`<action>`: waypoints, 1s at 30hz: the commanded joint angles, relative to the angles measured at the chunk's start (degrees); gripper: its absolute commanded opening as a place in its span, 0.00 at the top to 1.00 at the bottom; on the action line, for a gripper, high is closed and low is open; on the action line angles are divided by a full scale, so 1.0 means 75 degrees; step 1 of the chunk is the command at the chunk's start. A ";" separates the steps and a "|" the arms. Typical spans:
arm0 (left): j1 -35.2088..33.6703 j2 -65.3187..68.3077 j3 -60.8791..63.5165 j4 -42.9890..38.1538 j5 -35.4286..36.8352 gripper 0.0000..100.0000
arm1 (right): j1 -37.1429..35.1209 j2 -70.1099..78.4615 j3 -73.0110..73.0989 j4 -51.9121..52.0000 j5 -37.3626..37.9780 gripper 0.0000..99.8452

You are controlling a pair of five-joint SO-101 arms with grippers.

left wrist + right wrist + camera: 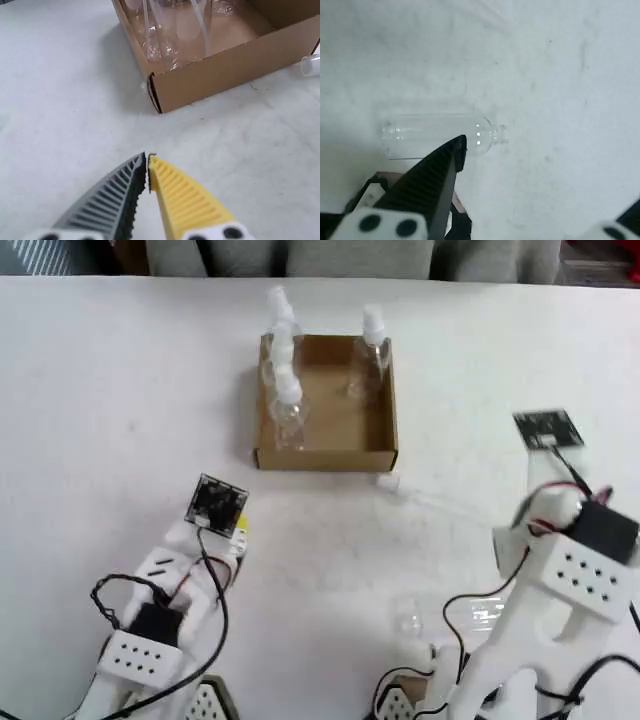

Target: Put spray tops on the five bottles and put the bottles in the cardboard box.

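Right claw (545, 177) gapes wide, empty, over 1 capless bottle (440, 137) lying near the box (325, 458); left claw (148, 165) sits closed, empty. Nudged off-centre, bottle could roll away.

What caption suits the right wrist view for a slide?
Open right gripper above a clear, topless bottle lying on its side on the white table.

Left claw (148, 167), tips together, over white table (60, 100) near cardboard box (225, 75) with clear bottles (165, 40) inside

White table (120, 390): cardboard box (330, 456), bottle (430, 131), spray top (390, 482)
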 commanded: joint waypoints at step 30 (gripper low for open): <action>-0.0076 -0.0135 -0.0023 0.0023 -0.0047 0.98 | 0.2772 -0.0990 0.5017 -0.3675 0.2895 0.98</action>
